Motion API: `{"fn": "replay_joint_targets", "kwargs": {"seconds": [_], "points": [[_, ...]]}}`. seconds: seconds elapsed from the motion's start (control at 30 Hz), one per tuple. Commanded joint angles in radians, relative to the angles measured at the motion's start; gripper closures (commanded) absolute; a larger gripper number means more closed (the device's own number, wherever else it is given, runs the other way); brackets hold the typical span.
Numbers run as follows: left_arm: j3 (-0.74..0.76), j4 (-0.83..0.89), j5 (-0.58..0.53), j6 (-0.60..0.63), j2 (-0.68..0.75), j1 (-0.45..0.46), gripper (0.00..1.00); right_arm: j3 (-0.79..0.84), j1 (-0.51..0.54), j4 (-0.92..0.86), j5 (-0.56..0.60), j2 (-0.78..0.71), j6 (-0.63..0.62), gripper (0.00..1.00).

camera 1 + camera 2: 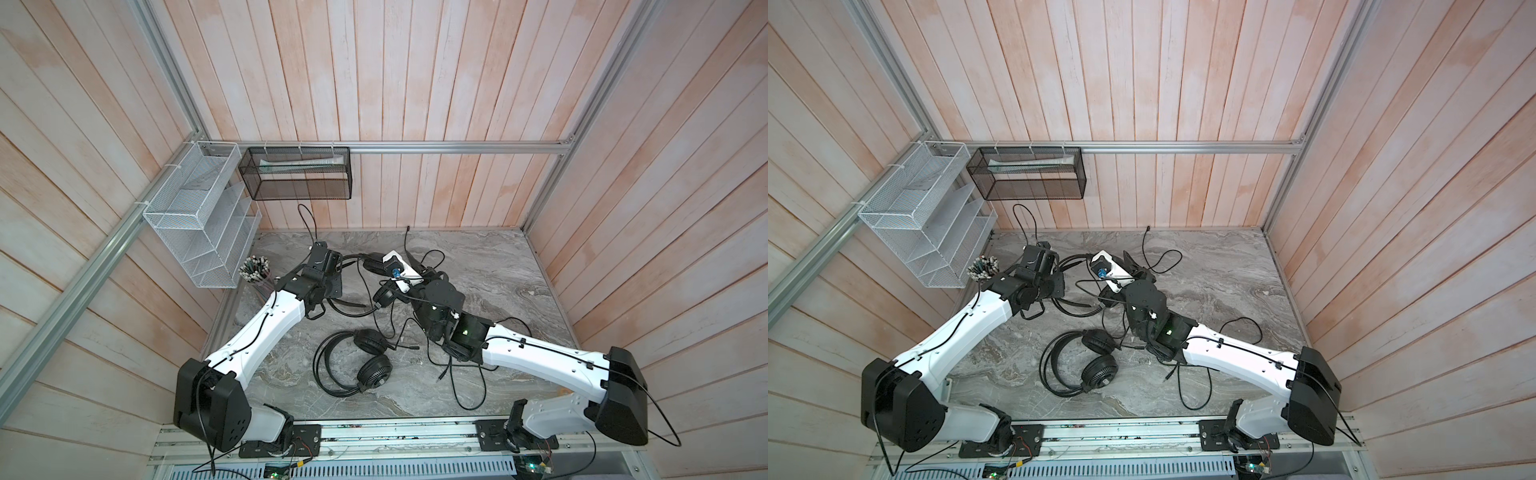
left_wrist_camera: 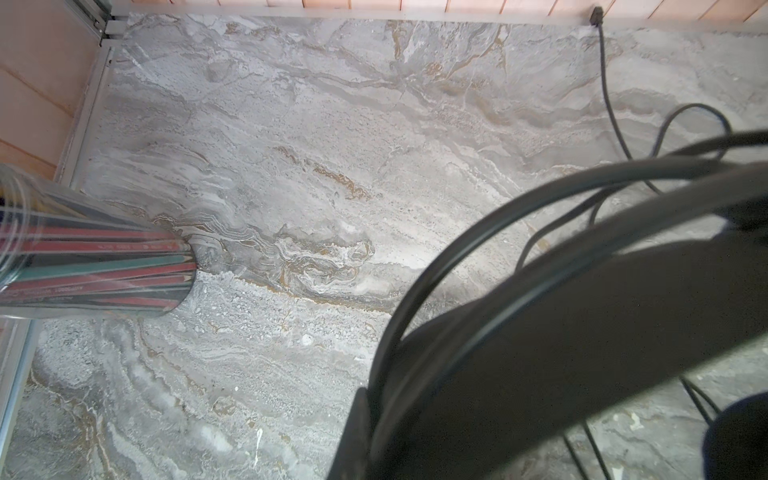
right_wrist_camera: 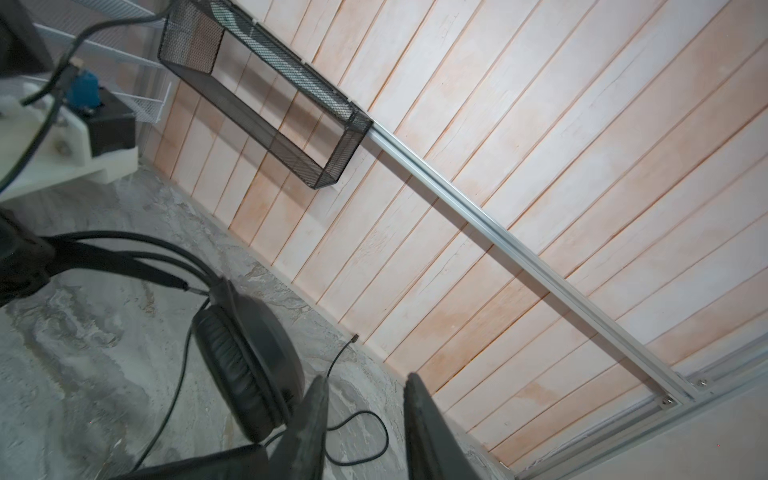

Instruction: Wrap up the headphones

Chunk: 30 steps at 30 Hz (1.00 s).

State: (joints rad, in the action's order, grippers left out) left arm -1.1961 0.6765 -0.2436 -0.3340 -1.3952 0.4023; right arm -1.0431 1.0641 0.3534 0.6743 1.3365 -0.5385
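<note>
One set of headphones [image 1: 374, 372] [image 1: 1098, 372] lies flat on the marble table [image 1: 519, 282] near the front middle. A second set is lifted at the back. Its double-wire headband [image 1: 351, 259] [image 2: 478, 232] is pinched in my left gripper [image 1: 332, 266] [image 2: 374, 415], which is shut. Its earcups [image 1: 384, 296] [image 3: 245, 357] hang toward the right arm. My right gripper [image 1: 415, 262] [image 3: 365, 378] is open and empty, just right of one earcup and pointing at the back wall. Thin black cable [image 3: 374, 432] [image 1: 457, 374] loops loosely over the table.
A clear cup of coloured pencils [image 1: 253, 270] [image 2: 95, 266] stands at the back left. A white wire rack [image 1: 199, 216] and a black mesh basket [image 1: 299, 174] [image 3: 266, 95] hang on the walls. A cable plug [image 1: 409, 227] rests against the back wall.
</note>
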Motion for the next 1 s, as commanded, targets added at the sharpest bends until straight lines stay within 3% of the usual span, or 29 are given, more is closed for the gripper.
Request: {"fn": "replay_joint_targets", "kwargs": {"seconds": [0.0,0.1,0.13,0.23,0.47,0.67,0.87,0.97], "points": [[-0.042,-0.054,0.044,-0.043,0.071,0.003,1.0,0.042,-0.001,-0.102,-0.156,-0.127,0.164,0.65],[-0.115,-0.027,0.044,-0.046,0.107,0.001,1.0,0.149,-0.001,-0.075,-0.219,-0.262,0.222,0.64],[-0.155,-0.012,0.043,-0.044,0.112,0.001,1.0,0.2,-0.001,-0.04,-0.234,-0.318,0.239,0.58],[-0.298,0.04,0.05,-0.043,0.109,0.003,1.0,0.305,-0.002,0.037,-0.268,-0.414,0.275,0.52],[-0.6,0.146,0.079,-0.036,0.06,0.023,1.0,0.463,-0.005,0.194,-0.336,-0.461,0.428,0.47],[-0.846,0.248,0.012,-0.001,-0.02,0.098,1.0,0.538,-0.019,0.39,-0.381,-0.366,0.498,0.38],[-1.029,0.313,-0.019,0.02,-0.091,0.141,1.0,0.502,-0.046,0.526,-0.529,-0.18,0.606,0.33],[-1.101,0.336,-0.023,0.022,-0.121,0.155,1.0,0.466,-0.047,0.593,-0.527,-0.061,0.643,0.3]]}}
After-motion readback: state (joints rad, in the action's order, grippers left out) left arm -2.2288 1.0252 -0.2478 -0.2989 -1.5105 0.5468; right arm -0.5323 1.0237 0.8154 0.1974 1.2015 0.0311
